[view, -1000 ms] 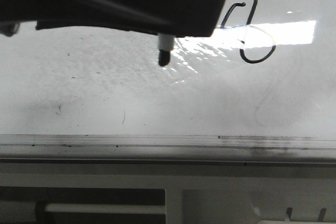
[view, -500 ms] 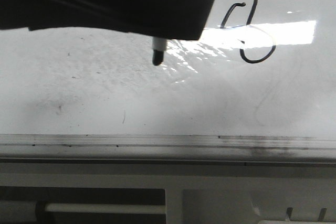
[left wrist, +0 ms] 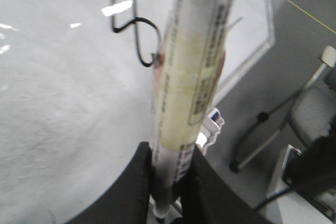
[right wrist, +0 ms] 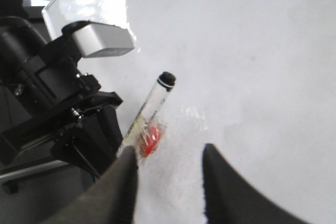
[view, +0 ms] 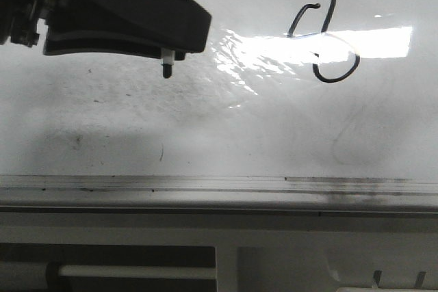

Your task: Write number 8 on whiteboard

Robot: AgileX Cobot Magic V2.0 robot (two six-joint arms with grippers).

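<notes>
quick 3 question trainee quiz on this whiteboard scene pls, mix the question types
1. True or false: the thin black hand-drawn figure has a closed lower loop.
2. Which claw grips the clear-barrelled marker pen? A) left B) right C) neither
3. Fill in: the empty right claw has its fingers ____.

Key: 1 true. 2 A, the left claw pinches the barrel. 3 open, apart above the glossy white board.

Marker [left wrist: 191,77] top out of frame; number 8 [left wrist: 137,30] partly behind it.
</notes>
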